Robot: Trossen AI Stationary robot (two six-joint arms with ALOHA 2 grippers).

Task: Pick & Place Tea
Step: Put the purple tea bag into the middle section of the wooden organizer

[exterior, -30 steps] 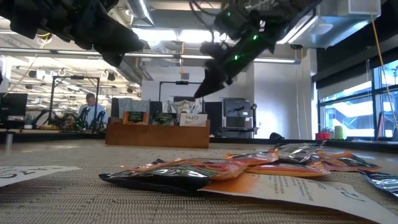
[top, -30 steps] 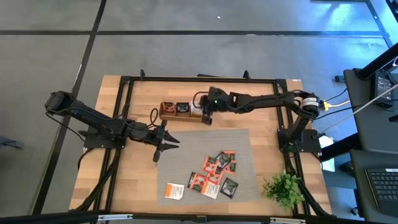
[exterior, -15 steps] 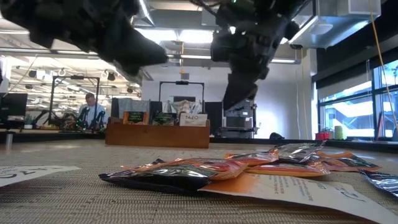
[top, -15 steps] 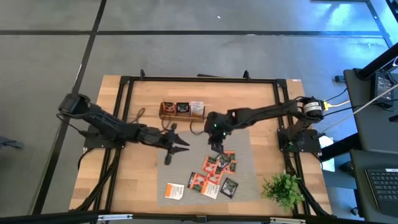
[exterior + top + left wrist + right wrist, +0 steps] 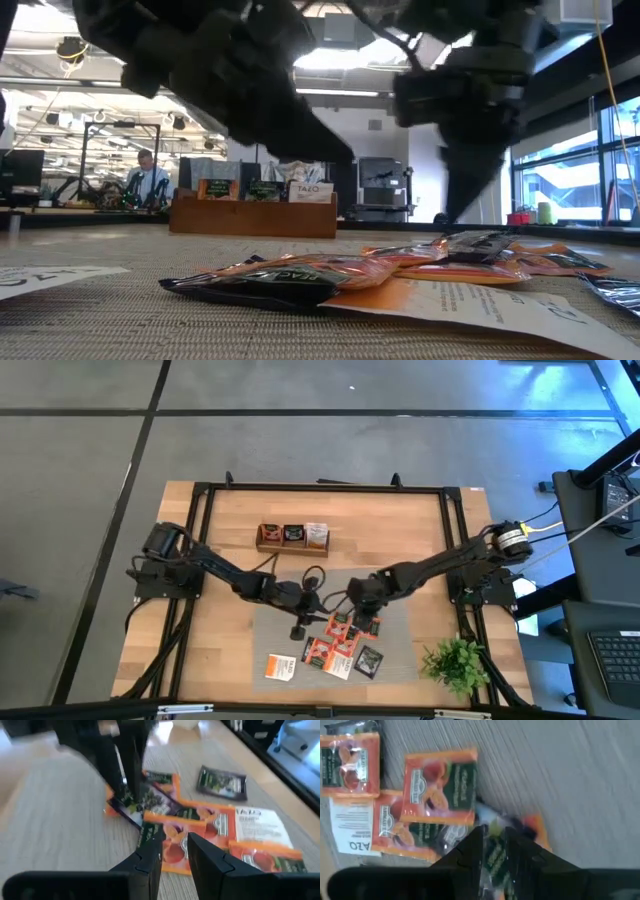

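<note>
Several tea sachets lie flat in an overlapping pile (image 5: pixel 345 642) on the grey mat, mostly orange, some dark. A white one (image 5: pixel 281 666) lies apart toward the near edge. My right gripper (image 5: pixel 362 622) points down at the far end of the pile, open by a narrow gap, with a dark sachet (image 5: pixel 495 860) showing between its fingertips (image 5: pixel 123 795). My left gripper (image 5: pixel 299 630) hovers just left of the pile, also open narrowly, above an orange sachet (image 5: pixel 172 837). My right gripper comes at the dark sachet (image 5: pixel 136 806) from above, at the far end of the pile. The sachet lies flat on the others. I cannot tell whether the fingertips touch it.
The long wooden tray (image 5: pixel 263 546) stands near the far edge with three sachets upright in it. A green plant (image 5: pixel 455 660) sits at the near right corner. Bare mat (image 5: pixel 385 582) lies between pile and tray. A person shows far off in the room (image 5: pixel 147 175).
My right gripper has swung from over the tray toward the near edge and come down onto the far end of the pile. My left gripper has moved right and toward the near edge, up to the pile's left side. The sachets have not shifted.
</note>
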